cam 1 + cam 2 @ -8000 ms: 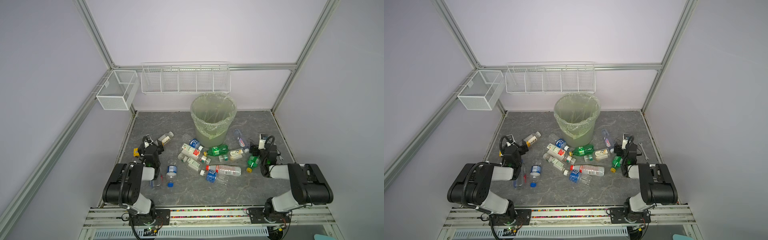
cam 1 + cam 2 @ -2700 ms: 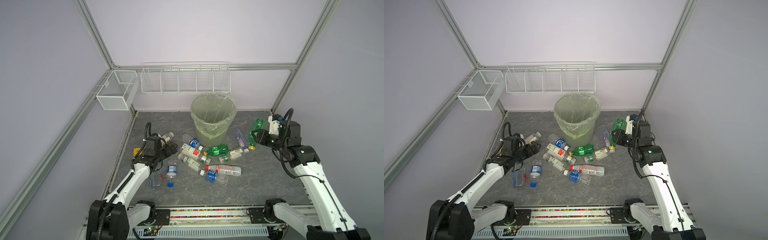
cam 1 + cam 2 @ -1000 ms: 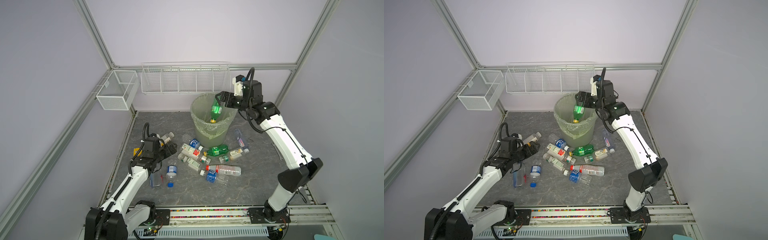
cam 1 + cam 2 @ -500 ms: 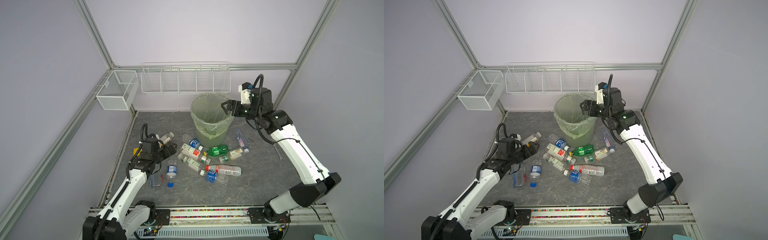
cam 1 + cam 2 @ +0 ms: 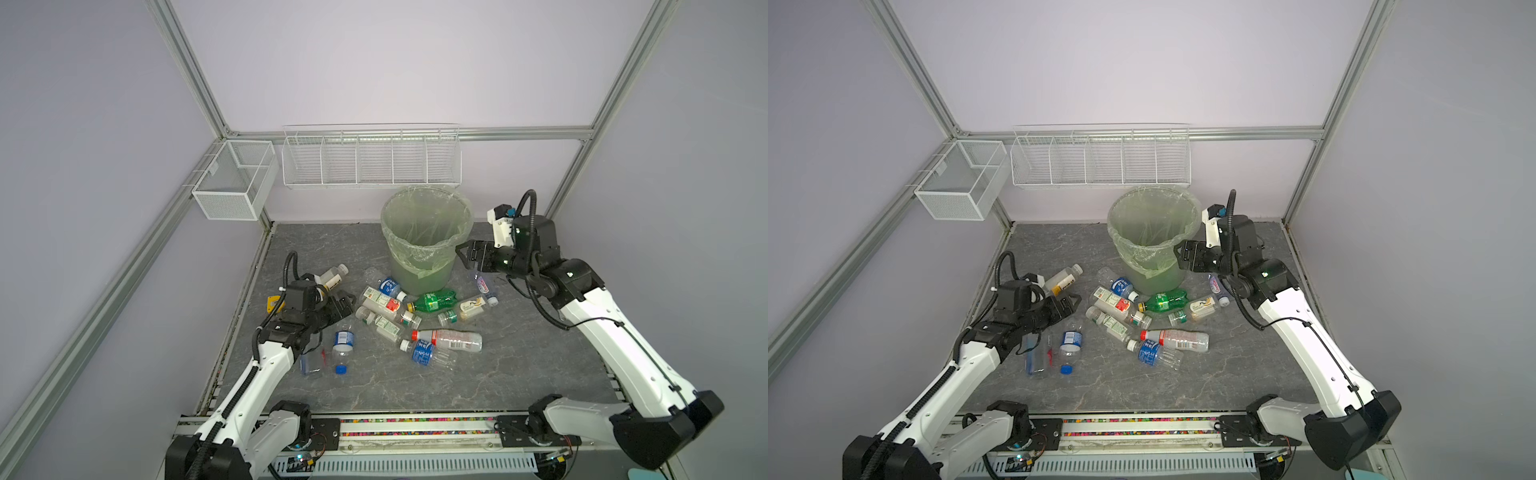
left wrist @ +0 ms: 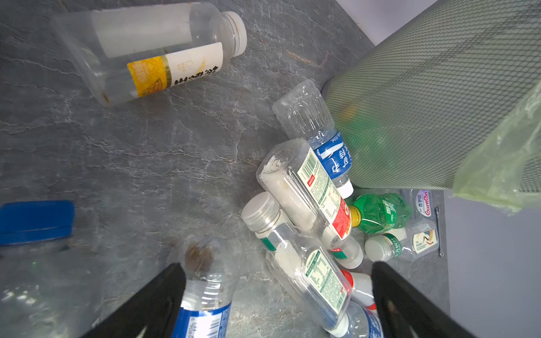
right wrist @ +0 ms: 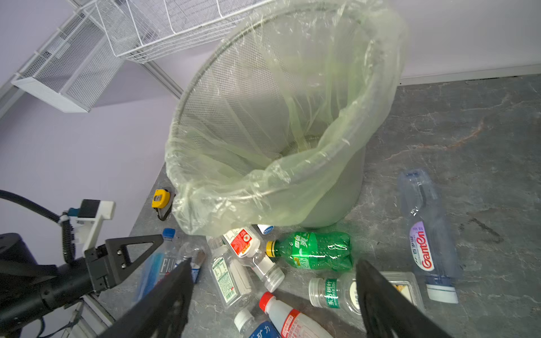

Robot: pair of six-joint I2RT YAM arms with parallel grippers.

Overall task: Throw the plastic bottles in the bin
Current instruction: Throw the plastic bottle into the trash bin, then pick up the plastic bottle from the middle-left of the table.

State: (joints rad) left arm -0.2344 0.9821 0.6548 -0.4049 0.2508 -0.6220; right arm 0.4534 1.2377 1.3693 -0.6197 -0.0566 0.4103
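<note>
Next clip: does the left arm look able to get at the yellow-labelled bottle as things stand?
Probably yes: the yellow-labelled bottle lies apart from the pile, uncovered, close to the open left pincer.

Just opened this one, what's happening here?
Plastic bottles are being cleared off the table into the bin. The right pincer is open and empty beside the bin. The left pincer is open, low over the bottle pile, gripping nothing. About a dozen bottles lie on the table; something green shows through the bin's wall.

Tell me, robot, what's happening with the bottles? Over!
Left end effector open over plastic bottles. Right end effector open, empty, beside bin. Bottles lie scattered on tabletop. Yellow tape measure off to side.
</note>
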